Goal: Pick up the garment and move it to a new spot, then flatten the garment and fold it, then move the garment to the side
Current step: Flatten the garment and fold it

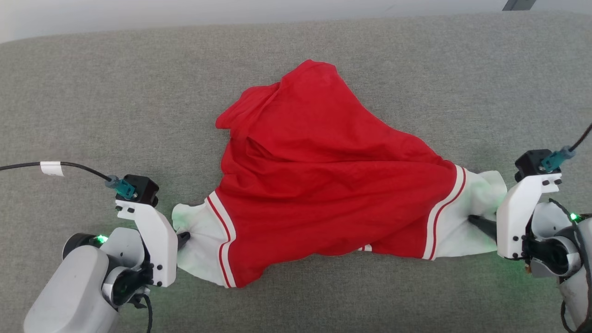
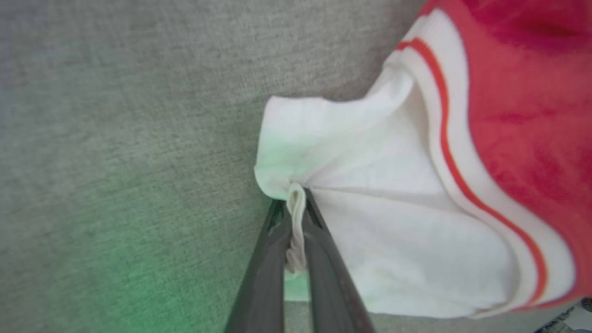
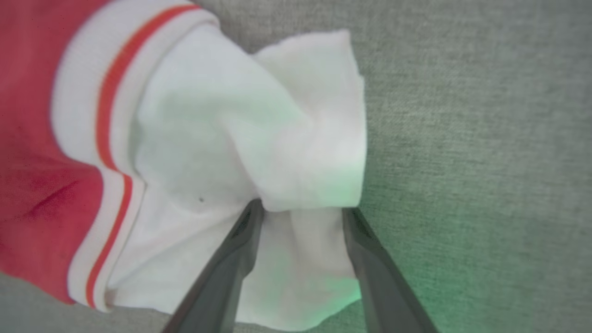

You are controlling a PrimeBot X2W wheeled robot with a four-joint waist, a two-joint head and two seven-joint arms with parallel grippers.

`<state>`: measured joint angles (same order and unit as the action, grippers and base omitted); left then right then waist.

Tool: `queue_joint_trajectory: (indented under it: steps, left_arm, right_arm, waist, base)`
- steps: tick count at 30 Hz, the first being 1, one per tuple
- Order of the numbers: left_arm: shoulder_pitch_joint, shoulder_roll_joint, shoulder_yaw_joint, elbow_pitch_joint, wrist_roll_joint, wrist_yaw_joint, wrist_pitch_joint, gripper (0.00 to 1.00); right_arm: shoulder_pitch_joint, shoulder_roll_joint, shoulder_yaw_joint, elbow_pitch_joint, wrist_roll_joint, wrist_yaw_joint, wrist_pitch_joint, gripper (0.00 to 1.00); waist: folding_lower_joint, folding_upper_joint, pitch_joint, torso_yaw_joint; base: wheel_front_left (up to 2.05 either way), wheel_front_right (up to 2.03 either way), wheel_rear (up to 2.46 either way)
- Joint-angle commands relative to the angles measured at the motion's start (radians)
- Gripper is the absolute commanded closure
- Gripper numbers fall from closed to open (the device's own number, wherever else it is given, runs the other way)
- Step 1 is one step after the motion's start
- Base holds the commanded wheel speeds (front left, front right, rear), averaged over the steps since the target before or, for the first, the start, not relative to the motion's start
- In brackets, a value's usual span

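The garment [image 1: 323, 175] is a bright red shirt lying rumpled on the grey fabric surface [image 1: 92, 92], its two white sleeve ends spread left and right. My left gripper [image 1: 182, 239] is shut on the left sleeve's white edge [image 2: 393, 208], with a pinch of cloth bunched between the fingers [image 2: 293, 203]. My right gripper [image 1: 476, 222] is at the other white sleeve end [image 3: 231, 129]. Its jaws stand wide apart [image 3: 303, 210] with sleeve cloth lying between them and folded over the tips. Red body cloth [image 2: 532, 115] [image 3: 37, 115] fills the edge of each wrist view.
A black cable with a white tag [image 1: 51, 167] runs in from the left to my left wrist. The grey surface's far edge [image 1: 296, 25] runs along the top, with a pale floor beyond. Bare grey cloth lies all round the shirt.
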<state>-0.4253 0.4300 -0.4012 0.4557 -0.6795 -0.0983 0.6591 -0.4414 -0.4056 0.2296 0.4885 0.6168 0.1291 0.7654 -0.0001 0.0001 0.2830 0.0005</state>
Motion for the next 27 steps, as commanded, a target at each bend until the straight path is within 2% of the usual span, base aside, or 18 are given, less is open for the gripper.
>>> queue_joint_trajectory:
  steps: [1,6,11,19,27]
  left_arm:
    - [0.033,-0.024,-0.029,0.059,0.006,0.009,0.003,1.0]
    - [0.001,-0.009,-0.011,0.038,-0.008,0.011,0.013,1.0]
    - [-0.032,0.031,0.022,-0.029,-0.03,0.019,0.039,1.0]
    - [-0.101,0.107,0.045,-0.192,-0.044,0.03,0.147,1.0]
    - [-0.219,0.142,0.075,-0.316,-0.068,0.064,0.251,1.0]
  right_arm:
    - [0.091,0.055,0.058,0.068,0.033,0.003,0.043,1.0]
    - [0.031,0.011,0.036,0.005,0.097,0.002,0.024,1.0]
    - [0.01,-0.021,0.006,-0.091,0.157,0.002,0.02,1.0]
    - [-0.027,-0.06,-0.04,-0.264,0.218,0.002,0.039,1.0]
    - [-0.116,-0.046,-0.074,-0.388,0.226,0.002,0.065,1.0]
  waist:
    - [0.0001,-0.0001,-0.002,0.002]
    - [0.0001,-0.0001,-0.013,0.008]
    - [0.0001,-0.0001,-0.044,0.013]
    - [0.0001,-0.0001,-0.117,0.022]
    - [0.0001,-0.0001,-0.207,0.021]
  base:
    - [0.0,0.0,0.0]
    - [0.0,0.0,0.0]
    - [0.0,0.0,0.0]
    - [0.0,0.0,0.0]
    - [0.0,0.0,0.0]
